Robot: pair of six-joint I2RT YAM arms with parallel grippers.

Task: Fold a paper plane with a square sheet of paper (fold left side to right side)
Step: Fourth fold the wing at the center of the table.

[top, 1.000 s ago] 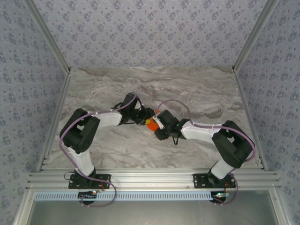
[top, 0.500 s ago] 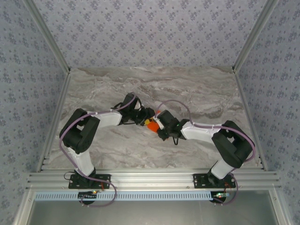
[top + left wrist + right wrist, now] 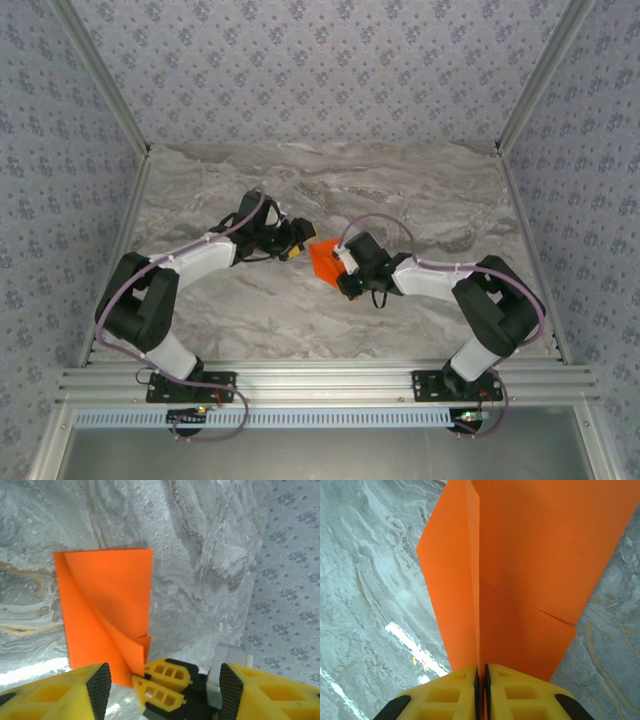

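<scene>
- The sheet of paper [image 3: 322,261], bright orange and folded into overlapping layers, lay at the middle of the marble counter [image 3: 430,190], between the two grippers.
- The right gripper [image 3: 343,270] was clenched on the sheet's near edge. In the right wrist view we saw its yellow fingers [image 3: 455,690] pressed together with the paper pinched in the thin gap, and a straight crease ran from that gap up the sheet.
- The left gripper [image 3: 297,247] was released and sat just beside the sheet's left edge. In the left wrist view its black-padded fingers [image 3: 98,687] stood wide apart, and between them the right gripper's yellow tips held the sheet's lower corner.
- In that same view the sheet appeared as a rectangle, with one loose layer curling from the upper left corner down to the pinched corner.
- We could not tell whether the sheet's free edge rested on the counter or hung just above it.
- Patterned walls [image 3: 320,70] enclosed the counter on three sides.
</scene>
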